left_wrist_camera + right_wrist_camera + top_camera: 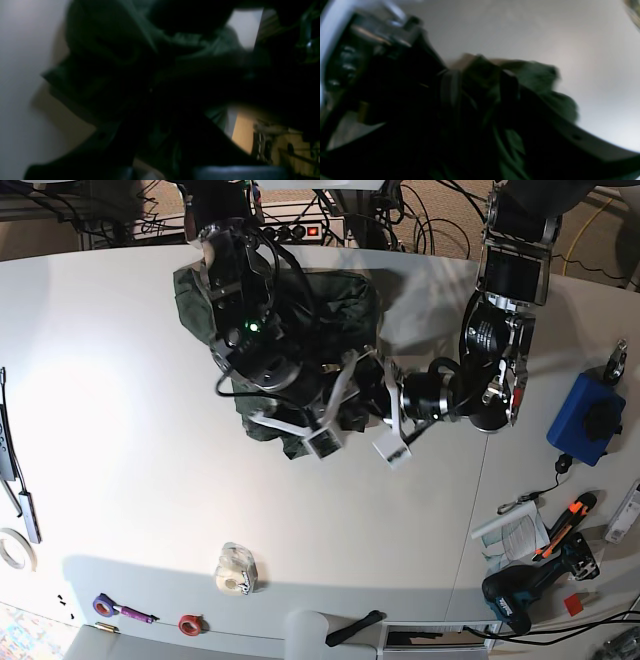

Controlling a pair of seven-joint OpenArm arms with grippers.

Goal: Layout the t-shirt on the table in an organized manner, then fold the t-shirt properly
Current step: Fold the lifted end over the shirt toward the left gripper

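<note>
My left gripper [378, 408] is closed on a bunch of the shirt [340, 295]. It comes in from the right of the scene, arm lying low & roughly level over the table [120, 430]. Its wrist cam is very dark & blurred: dark green folds fill the middle of the pic, w/ white tabletop at the left edge.

My right gripper [318, 430] comes in from the far left side & points down into the same heap, just left of the other gripper. Its wrist cam is blurred too. Black fingers [570, 135] stand w/ green cloth between them, but I can't tell if they pinch it or stand open.

The shirt is a crumpled dark green mound, not laid flat. It sits on the far half of the table, about mid-width, partly under both arms. Its far part spreads wider; the near part is gathered where the grippers meet. No sleeve or collar can be made out.

Elsewhere on the table:
- a small tape dispenser [236, 570], near side, well apart from the shirt
- a blue box [585, 420] at the right edge
- a drill [510, 600] & an orange cutter [562, 525] in the near right corner
</note>
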